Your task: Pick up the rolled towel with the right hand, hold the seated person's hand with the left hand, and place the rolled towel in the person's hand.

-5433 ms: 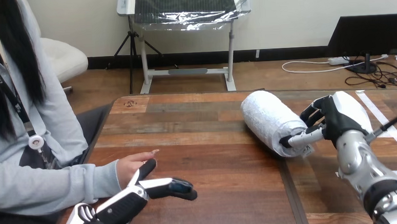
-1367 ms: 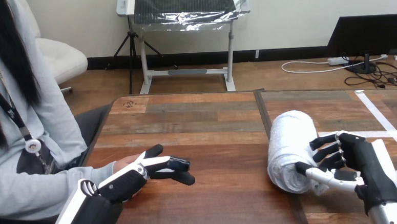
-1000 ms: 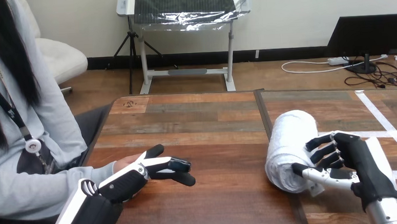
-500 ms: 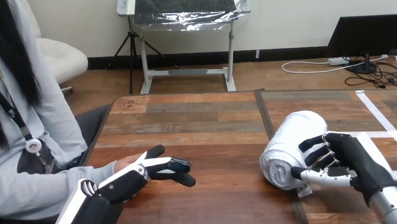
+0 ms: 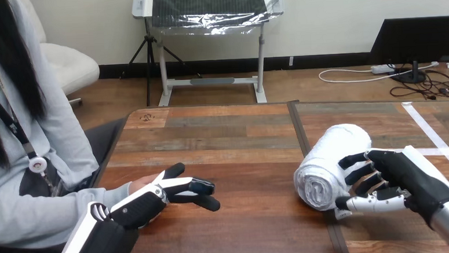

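- The rolled white cloth towel lies at the right of the brown wooden plank table, angled, with its spiral end turned toward the near edge. It is well apart from the person's hand.
- First step, as it looks: the towel is not held. The robot's black-and-white right hand has its fingers curled against the roll's right flank and its thumb brought in under the near end, but the hand is opening and the towel is not pinched between them. The roll still rests on the wood.
- Second step: partly done at best. The left hand hovers over the person's hand at the table's left side — palm down, its fingers reaching out nearly straight past the person's fingertips and its thumb raised. No finger or thumb is seen wrapped round the person's hand, so this reads as hovering over it, not holding it.
- Third step: not yet done. The towel has the whole bare middle of the table to cross before it can reach the person's hand.
- Right arm pose: the silver forearm comes in low from the bottom right corner, wrist roughly level, the back of the hand facing up and right, palm toward the roll.
- Left arm pose: the forearm rises from the bottom edge at the left, slanting up and right, with the hand flat and well above the table.
- What remains, by my judgement — grasp, lift, carry left, and free the person's palm enough to take the roll.
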